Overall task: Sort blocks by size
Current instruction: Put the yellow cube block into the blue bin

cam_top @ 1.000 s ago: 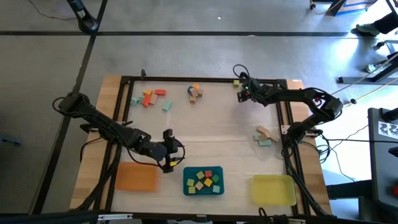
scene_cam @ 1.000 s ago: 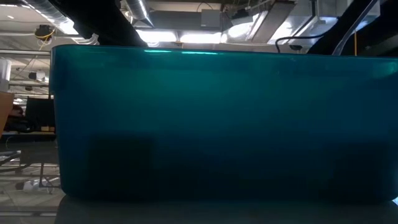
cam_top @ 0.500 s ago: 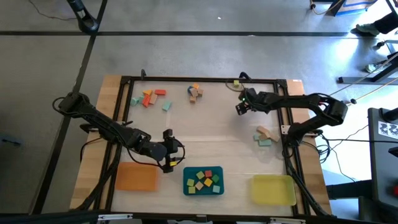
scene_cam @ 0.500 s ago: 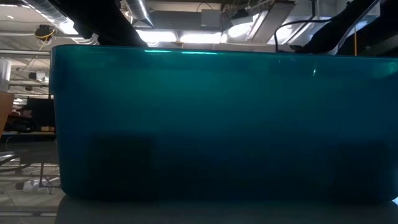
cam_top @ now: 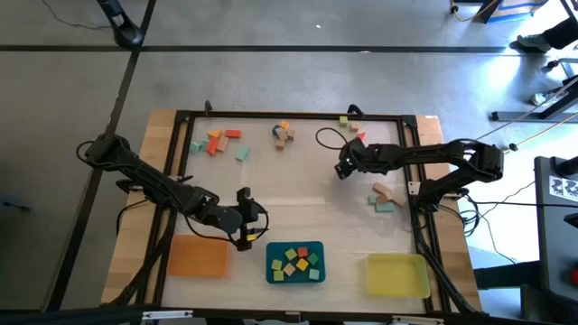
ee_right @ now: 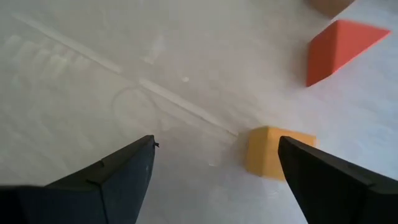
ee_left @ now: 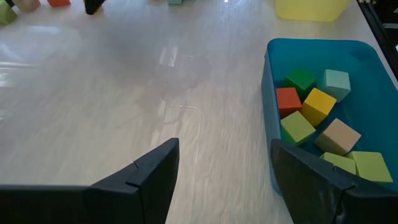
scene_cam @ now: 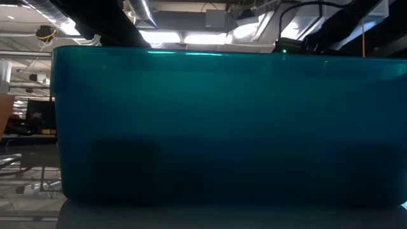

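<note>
Two arms work over the table (cam_top: pixel 298 212), and both tools stand wide with nothing between their fingers. The left tool (cam_top: pixel 246 217) hangs near the front of the table, between the orange tray (cam_top: pixel 196 256) and the teal tray (cam_top: pixel 295 262); its wrist view shows its spread fingers (ee_left: pixel 149 174) above bare tabletop, just beside the teal tray's wall (ee_left: pixel 268 118). That tray holds small blocks (ee_left: pixel 317 127): green, red, yellow, mint, tan and lime cubes lying close together. The right tool (cam_top: pixel 342 167) reaches toward the table's middle from the right side; between its parted fingers (ee_right: pixel 124 171) its wrist view shows a yellow cube (ee_right: pixel 273 151) on the table and a red wedge (ee_right: pixel 339 46) farther off, neither touched. More blocks lie loose: an orange, red and mint group (cam_top: pixel 219 142) at the far left, a small pile (cam_top: pixel 284 134) at the far middle, one yellow-green block (cam_top: pixel 344 120) by the far rail, and a tan and a mint piece (cam_top: pixel 385 199) near the right edge. The yellow tray (cam_top: pixel 397 274) sits at the front right. The low view is filled by the teal tray's side (scene_cam: pixel 222 127).
</note>
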Controlling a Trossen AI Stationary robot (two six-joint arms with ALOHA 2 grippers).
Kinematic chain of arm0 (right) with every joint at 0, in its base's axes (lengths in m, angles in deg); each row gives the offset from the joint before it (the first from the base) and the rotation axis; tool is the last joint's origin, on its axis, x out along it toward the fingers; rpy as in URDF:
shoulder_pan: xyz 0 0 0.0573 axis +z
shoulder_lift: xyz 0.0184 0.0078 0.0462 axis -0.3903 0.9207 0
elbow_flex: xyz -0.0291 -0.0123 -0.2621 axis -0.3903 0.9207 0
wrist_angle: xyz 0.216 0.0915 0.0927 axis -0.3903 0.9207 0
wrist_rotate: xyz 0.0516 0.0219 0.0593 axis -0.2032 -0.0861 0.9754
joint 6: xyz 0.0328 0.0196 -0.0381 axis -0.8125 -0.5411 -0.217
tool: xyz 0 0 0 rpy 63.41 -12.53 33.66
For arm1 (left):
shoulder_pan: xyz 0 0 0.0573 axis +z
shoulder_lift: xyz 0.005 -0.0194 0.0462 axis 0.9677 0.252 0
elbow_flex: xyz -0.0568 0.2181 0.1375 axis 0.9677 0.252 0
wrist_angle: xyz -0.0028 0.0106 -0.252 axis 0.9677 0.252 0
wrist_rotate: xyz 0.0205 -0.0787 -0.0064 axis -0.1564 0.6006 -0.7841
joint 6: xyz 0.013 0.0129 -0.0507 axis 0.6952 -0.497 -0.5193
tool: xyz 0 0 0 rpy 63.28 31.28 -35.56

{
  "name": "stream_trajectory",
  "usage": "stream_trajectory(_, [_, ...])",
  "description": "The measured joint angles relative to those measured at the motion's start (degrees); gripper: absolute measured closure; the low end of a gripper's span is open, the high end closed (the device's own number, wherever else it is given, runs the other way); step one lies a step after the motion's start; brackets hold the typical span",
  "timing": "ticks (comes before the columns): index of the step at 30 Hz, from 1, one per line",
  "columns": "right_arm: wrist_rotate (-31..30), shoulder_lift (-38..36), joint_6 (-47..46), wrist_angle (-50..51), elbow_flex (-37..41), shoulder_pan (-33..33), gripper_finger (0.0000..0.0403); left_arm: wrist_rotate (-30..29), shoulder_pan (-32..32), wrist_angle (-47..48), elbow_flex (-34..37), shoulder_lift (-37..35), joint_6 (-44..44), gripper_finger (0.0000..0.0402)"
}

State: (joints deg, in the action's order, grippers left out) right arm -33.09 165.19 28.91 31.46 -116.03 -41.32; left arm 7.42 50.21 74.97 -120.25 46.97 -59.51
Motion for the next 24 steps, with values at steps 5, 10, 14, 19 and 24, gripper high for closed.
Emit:
stream_trajectory(5, [-4.37,-0.07,1.06,5.01,-2.08,-0.53,0.0063,0.00,0.00,0.00,0.00,0.00,-0.05,0.0164])
stream_trajectory(10, [-3.27,-0.07,1.07,6.82,-1.57,-3.25,0.0063,0.00,0.00,-0.04,0.00,0.00,-0.07,0.0164])
stream_trajectory(14, [-0.96,-0.07,1.08,3.72,0.69,-6.09,0.0063,0.00,0.00,-0.06,0.00,0.00,-0.07,0.0164])
stream_trajectory(19, [3.25,-0.05,1.28,-2.60,4.57,-8.62,0.0081,-0.02,0.00,-0.04,0.00,0.00,-0.05,0.0164])
stream_trajectory(24, [3.50,-0.05,1.30,-4.02,5.94,-8.70,0.0158,0.00,0.00,-0.04,0.00,0.00,0.09,0.0164])
